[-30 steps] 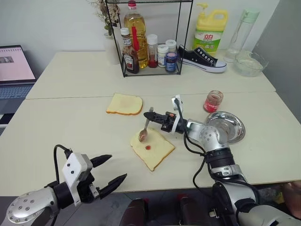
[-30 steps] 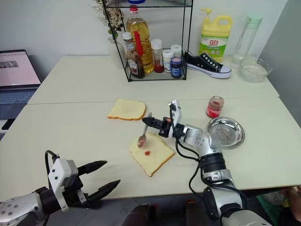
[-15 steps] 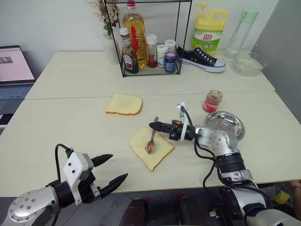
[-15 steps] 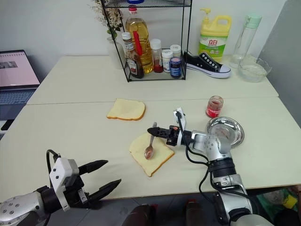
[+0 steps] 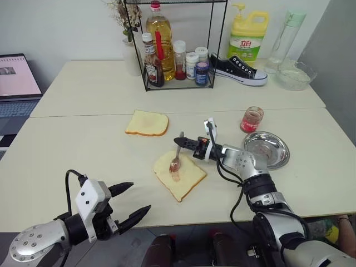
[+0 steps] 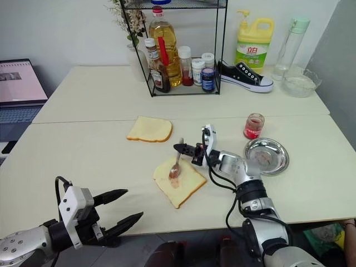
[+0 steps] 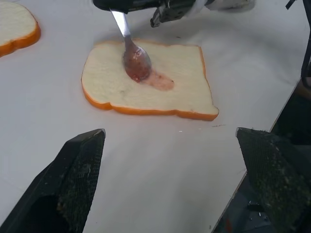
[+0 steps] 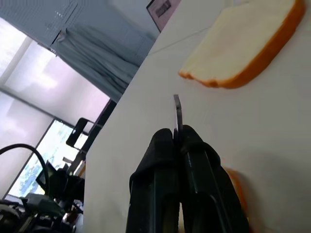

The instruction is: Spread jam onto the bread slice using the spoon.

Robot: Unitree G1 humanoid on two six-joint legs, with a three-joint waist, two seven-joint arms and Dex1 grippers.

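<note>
Pinching the spoon [image 5: 177, 156] by its handle, the right gripper [image 5: 186, 142] presses the bowl flat onto the bread slice [image 5: 179, 174] mid-desk, smearing the jam [image 7: 158, 81]. The left gripper [image 5: 132, 201] idles at the desk's near edge, fingers spread.

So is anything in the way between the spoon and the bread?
No. The spoon, pinched in the right gripper, already has its bowl down on the bread slice, beside a thin jam smear.

laptop [image 5: 16, 83] cut off at edge
</note>
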